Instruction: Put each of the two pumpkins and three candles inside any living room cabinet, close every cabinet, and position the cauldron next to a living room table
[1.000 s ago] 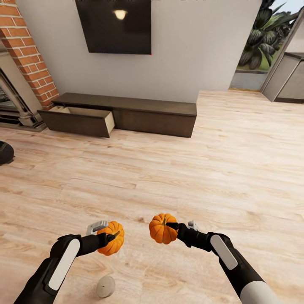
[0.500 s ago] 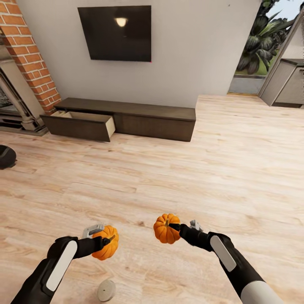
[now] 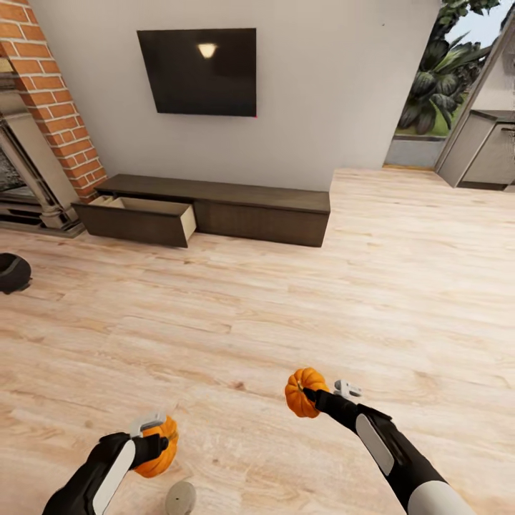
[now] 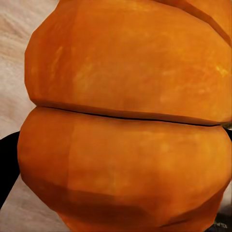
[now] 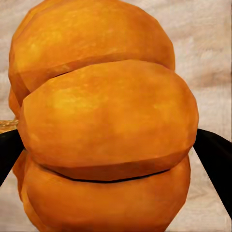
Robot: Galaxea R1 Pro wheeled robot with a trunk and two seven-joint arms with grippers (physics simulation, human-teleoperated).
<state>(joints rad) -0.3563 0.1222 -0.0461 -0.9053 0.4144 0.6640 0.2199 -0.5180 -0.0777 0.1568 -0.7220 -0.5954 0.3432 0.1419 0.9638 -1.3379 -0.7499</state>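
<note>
My left gripper [image 3: 163, 443] is shut on one orange pumpkin [image 3: 157, 461], low at the head view's left; its ribbed skin [image 4: 125, 121] crowds the left wrist view. My right gripper [image 3: 309, 392] is shut on the other pumpkin [image 3: 299, 393], seen close in the right wrist view [image 5: 104, 130]. A beige candle [image 3: 180, 498] lies on the floor just below the left pumpkin. The long dark cabinet [image 3: 261, 211] stands against the far wall, its left drawer [image 3: 139, 218] pulled open. The black cauldron [image 3: 13, 272] sits at the left edge.
A brick fireplace [image 3: 50, 121] stands left of the cabinet and a dark TV [image 3: 198, 71] hangs above it. A grey counter [image 3: 479, 146] and a glass opening with plants lie at the far right. Wide wooden floor [image 3: 286, 300] stretches between me and the cabinet.
The camera has tilted up, so the room has slid down the picture. Both arms sit lower in view, the left pumpkin further down, the right one further right. Both grips hold.
</note>
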